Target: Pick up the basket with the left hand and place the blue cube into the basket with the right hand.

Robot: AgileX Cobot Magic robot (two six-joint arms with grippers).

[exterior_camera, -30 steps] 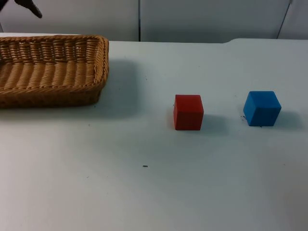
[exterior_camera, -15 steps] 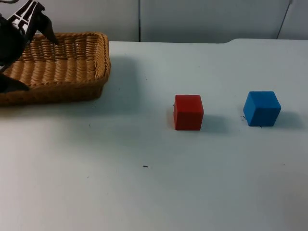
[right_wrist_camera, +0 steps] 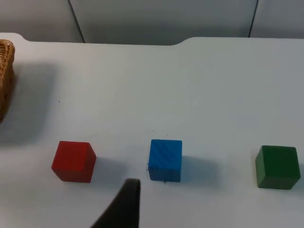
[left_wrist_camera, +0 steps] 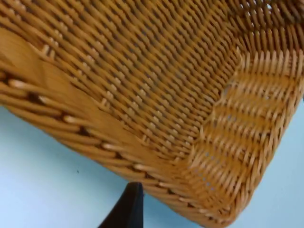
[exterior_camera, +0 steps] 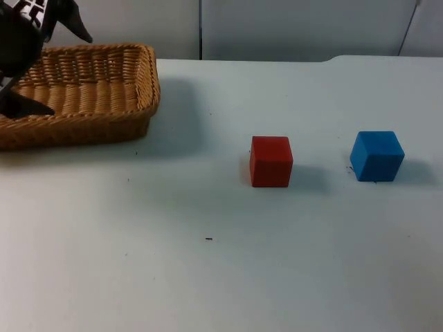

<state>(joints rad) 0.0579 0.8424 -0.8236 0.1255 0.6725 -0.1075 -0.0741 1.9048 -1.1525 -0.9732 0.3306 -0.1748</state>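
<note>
The woven wicker basket (exterior_camera: 104, 83) stands at the table's far left; its inside and rim (left_wrist_camera: 156, 95) show up close in the left wrist view. My left gripper (exterior_camera: 59, 72) hangs over the basket's left part, open, with one finger (exterior_camera: 77, 28) toward the far rim and the other (exterior_camera: 28, 105) at the near rim. A black fingertip (left_wrist_camera: 127, 209) sits just outside the near wall. The blue cube (exterior_camera: 376, 155) rests on the table at the right, also seen as the blue cube (right_wrist_camera: 166, 160). My right arm's fingertip (right_wrist_camera: 127, 199) hovers short of it, apart from it.
A red cube (exterior_camera: 270, 160) stands left of the blue one, about a cube's width and a half away. A green cube (right_wrist_camera: 278, 166) lies to the blue cube's right. The grey partition wall (exterior_camera: 277, 28) closes the table's far edge.
My left arm has come down over the basket's left part with its fingers still open. The basket has shifted and tilted slightly. The cubes have not moved.
</note>
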